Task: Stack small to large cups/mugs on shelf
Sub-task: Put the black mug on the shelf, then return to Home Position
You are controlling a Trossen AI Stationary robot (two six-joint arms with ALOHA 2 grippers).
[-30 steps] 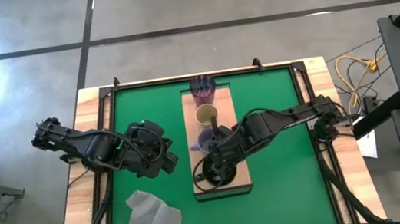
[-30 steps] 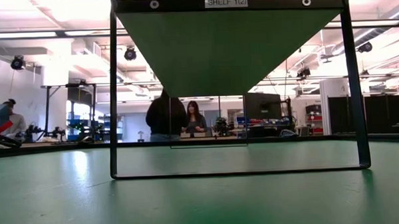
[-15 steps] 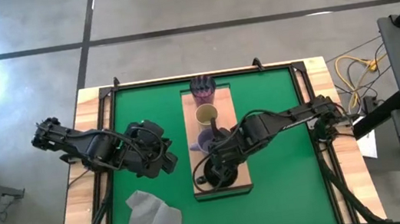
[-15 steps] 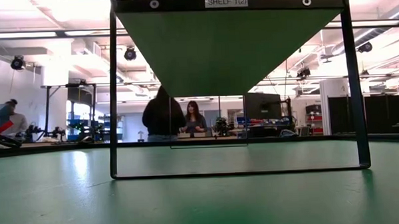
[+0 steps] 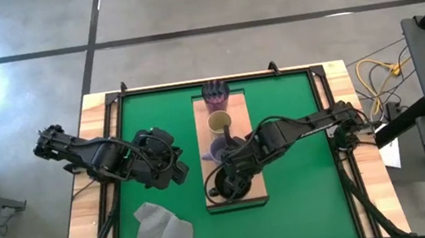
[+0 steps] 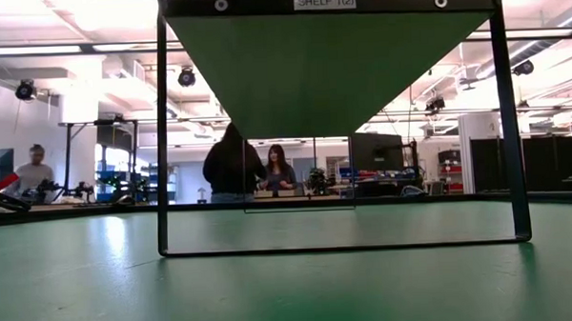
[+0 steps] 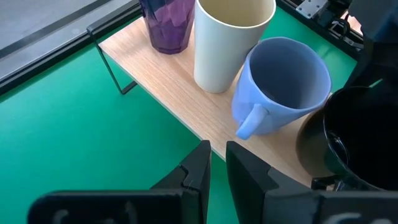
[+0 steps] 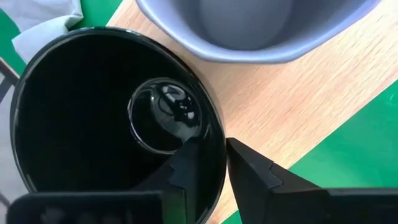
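Note:
The light-wood shelf (image 5: 246, 135) stands raised on a black frame (image 6: 161, 136) over the green mat. On it, from far to near, stand a dark purple tumbler (image 5: 215, 95), a cream-yellow cup (image 5: 219, 122), a lavender mug (image 5: 217, 150) and a wide black mug (image 5: 231, 187). They also show in the left wrist view: tumbler (image 7: 166, 25), cup (image 7: 227, 43), lavender mug (image 7: 283, 87), black mug (image 7: 348, 137). My right gripper (image 5: 233, 165) is opening on the black mug (image 8: 112, 118). My left gripper (image 5: 178, 173) is shut and empty over the mat, left of the shelf. My right gripper is slightly open around the black mug's wall at its rim (image 8: 216, 134), on the side nearest the lavender mug (image 8: 249, 25). One finger (image 8: 185, 167) is inside the mug and one (image 8: 247, 169) outside. The fingers point down from above. The mug is upright at the shelf's near end.
A crumpled grey cloth (image 5: 163, 228) lies on the mat at the near left. The lavender mug's handle (image 7: 249, 121) points toward the left arm. Free mat lies on both sides of the shelf. People stand in the room far behind the table (image 6: 234, 167).

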